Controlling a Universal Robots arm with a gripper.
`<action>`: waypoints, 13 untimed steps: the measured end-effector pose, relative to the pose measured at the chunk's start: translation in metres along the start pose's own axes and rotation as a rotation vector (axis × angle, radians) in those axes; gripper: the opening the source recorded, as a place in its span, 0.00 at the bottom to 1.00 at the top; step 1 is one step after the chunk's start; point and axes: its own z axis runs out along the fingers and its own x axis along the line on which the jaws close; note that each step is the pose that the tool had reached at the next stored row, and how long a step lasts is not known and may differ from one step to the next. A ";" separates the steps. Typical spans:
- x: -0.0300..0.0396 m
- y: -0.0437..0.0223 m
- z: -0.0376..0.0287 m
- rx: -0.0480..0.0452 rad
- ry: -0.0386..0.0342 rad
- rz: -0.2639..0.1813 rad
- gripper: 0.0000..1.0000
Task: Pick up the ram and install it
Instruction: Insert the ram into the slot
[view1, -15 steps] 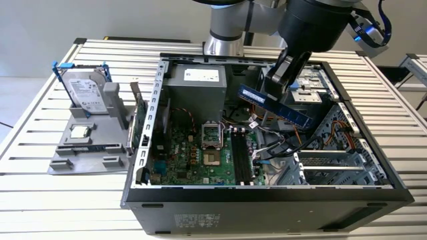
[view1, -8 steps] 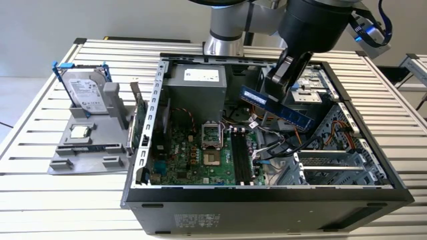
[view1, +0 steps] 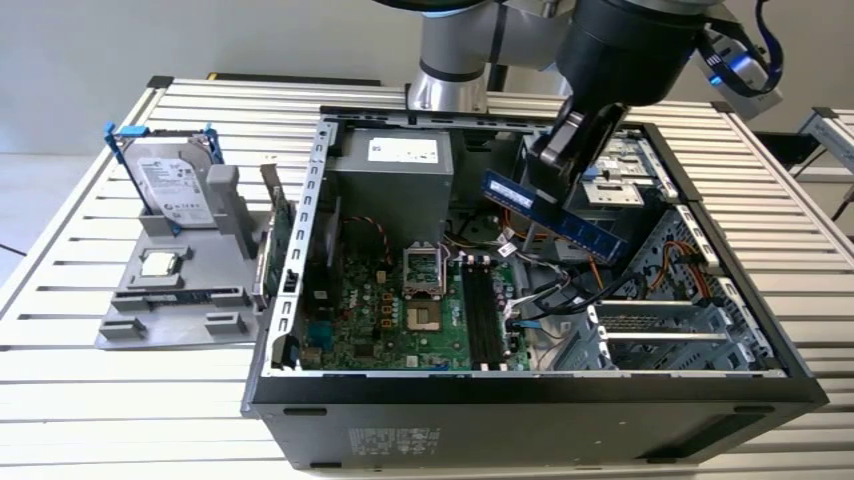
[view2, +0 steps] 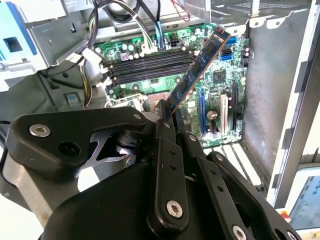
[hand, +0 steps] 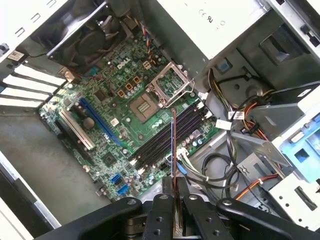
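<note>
My gripper (view1: 561, 165) is shut on the ram (view1: 554, 215), a long blue-green stick held tilted above the open computer case (view1: 534, 405), at the exterior view's right of the motherboard. In the second wrist view the ram (view2: 200, 65) sticks out from between the black fingers (view2: 164, 131), slanting over the board. The first wrist view catches the ram (hand: 173, 145) edge-on as a thin line over the dark memory slots (hand: 165, 137). Those slots (view1: 483, 310) lie below the stick and toward the exterior view's left of it, apart from it.
A grey stand (view1: 127, 325) at the exterior view's left carries a silver hard drive (view1: 174, 185) in a blue frame and a small chip (view1: 160, 265). A green card (view1: 280, 250) stands beside the case wall. Loose cables (view1: 561, 290) and a drive cage (view1: 627, 185) crowd the case.
</note>
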 end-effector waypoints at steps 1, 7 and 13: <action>0.0000 0.0000 0.0000 -0.0002 -0.0004 0.008 0.00; 0.0000 0.0000 0.0003 -0.0023 -0.0027 0.054 0.00; 0.0000 0.0000 0.0005 -0.0049 -0.0044 0.100 0.00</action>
